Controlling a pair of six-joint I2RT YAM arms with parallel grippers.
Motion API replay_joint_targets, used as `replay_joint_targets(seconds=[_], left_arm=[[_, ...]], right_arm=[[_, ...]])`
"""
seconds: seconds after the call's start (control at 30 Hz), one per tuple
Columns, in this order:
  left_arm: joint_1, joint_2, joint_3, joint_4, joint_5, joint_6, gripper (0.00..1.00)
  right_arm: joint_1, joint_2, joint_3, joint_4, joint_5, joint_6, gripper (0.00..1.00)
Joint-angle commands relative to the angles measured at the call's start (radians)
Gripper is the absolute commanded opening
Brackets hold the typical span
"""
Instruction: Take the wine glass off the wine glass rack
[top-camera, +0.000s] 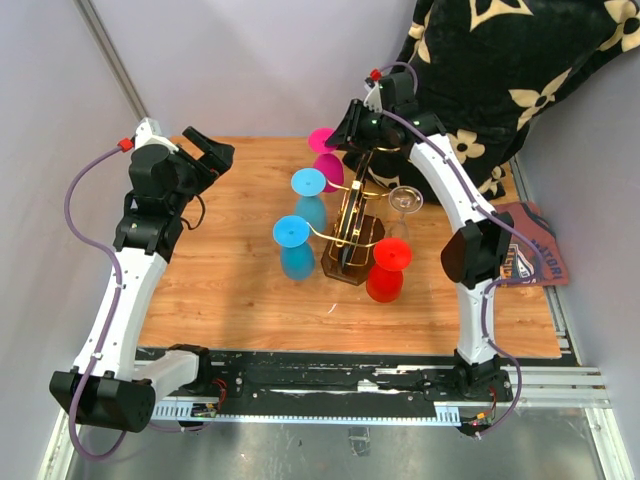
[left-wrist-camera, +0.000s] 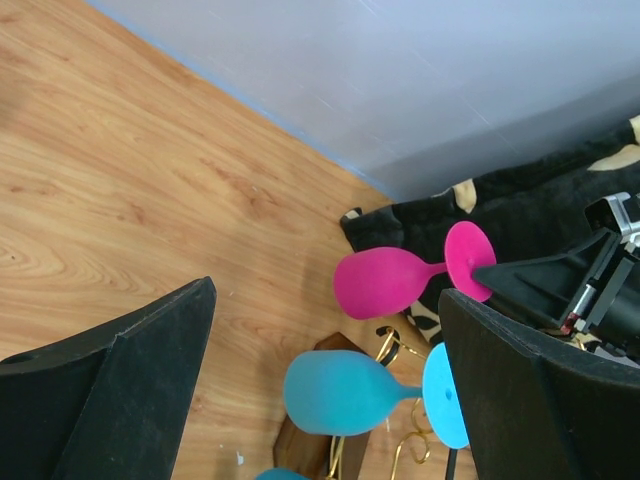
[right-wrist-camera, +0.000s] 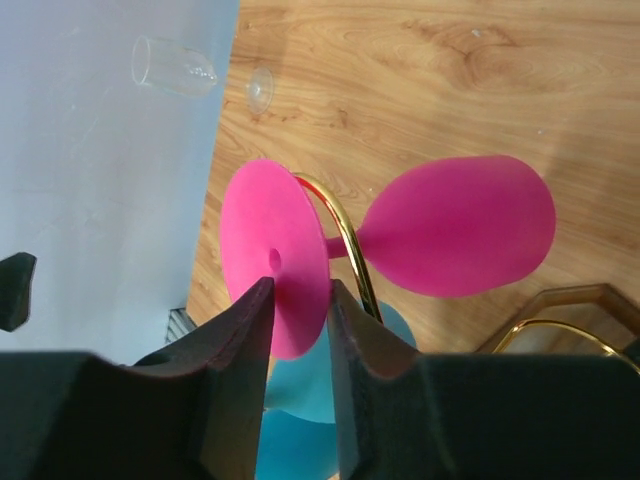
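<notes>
The gold wire wine glass rack (top-camera: 352, 225) stands on its dark brown base mid-table. A pink wine glass (right-wrist-camera: 450, 240) hangs upside down on its far arm; it also shows in the top view (top-camera: 325, 150) and the left wrist view (left-wrist-camera: 385, 282). My right gripper (right-wrist-camera: 298, 300) is closing on the pink glass's round foot (right-wrist-camera: 270, 250), one finger on each face. Two blue glasses (top-camera: 305, 200) and a red glass (top-camera: 386, 270) hang on other arms. My left gripper (top-camera: 205, 155) is open and empty, above the table's far left, apart from the rack.
A clear glass (top-camera: 404, 203) hangs upside down on the rack's right side. A black patterned blanket (top-camera: 510, 70) lies at the back right and a dark printed cloth (top-camera: 535, 255) at the right edge. Grey walls close in the table on the left and behind.
</notes>
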Motion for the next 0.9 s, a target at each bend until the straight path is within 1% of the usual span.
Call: replay_joint_targets(seconds=[0.0, 0.07, 0.2, 0.47, 0.63, 0.87], left_arm=[[-0.005, -0.013, -0.002, 0.014, 0.011, 0.002, 1.0], [-0.005, -0.013, 0.001, 0.013, 0.013, 0.001, 1.0], [-0.005, -0.01, 0.002, 0.013, 0.018, -0.001, 1.0], [-0.005, -0.006, 0.0, 0.011, 0.028, -0.009, 1.0], [-0.005, -0.006, 0.004, 0.005, 0.03, -0.008, 1.0], [-0.005, -0.009, 0.008, 0.0, 0.026, -0.003, 1.0]], right_arm=[[-0.022, 0.003, 0.006, 0.051, -0.012, 0.019, 0.21], [-0.03, -0.015, -0.023, 0.075, -0.018, 0.031, 0.12], [-0.05, -0.07, -0.087, 0.126, -0.025, 0.058, 0.06], [-0.089, -0.094, -0.13, 0.23, -0.066, 0.152, 0.01], [-0.098, -0.069, -0.131, 0.318, -0.09, 0.228, 0.01], [-0.111, -0.04, -0.117, 0.37, -0.088, 0.29, 0.01]])
